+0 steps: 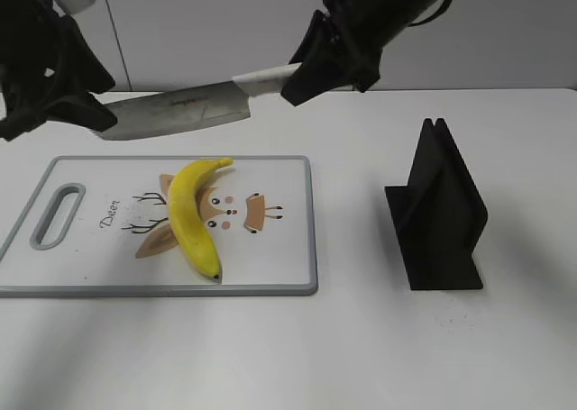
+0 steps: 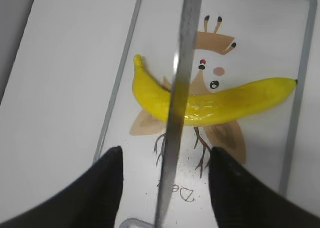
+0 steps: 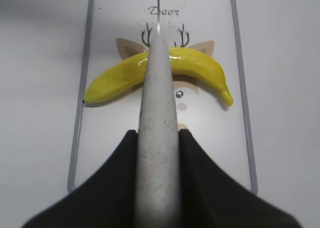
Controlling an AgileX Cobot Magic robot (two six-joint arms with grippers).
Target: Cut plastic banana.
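Note:
The yellow plastic banana (image 1: 193, 216) lies whole on the white cutting board (image 1: 279, 248) over its deer print; it also shows in the left wrist view (image 2: 225, 102) and the right wrist view (image 3: 115, 77). My right gripper (image 1: 302, 81) is shut on the pale handle of a knife (image 1: 180, 111) and holds it level above the board's far edge. In the right wrist view the handle (image 3: 159, 153) sits between my fingers. The knife's blade (image 2: 177, 112) runs between my left gripper's fingers (image 2: 165, 168), which are open and apart from it.
A black knife stand (image 1: 442, 212) stands on the white table to the right of the board. The board has a grey rim and a handle slot (image 1: 56, 214) at its left end.

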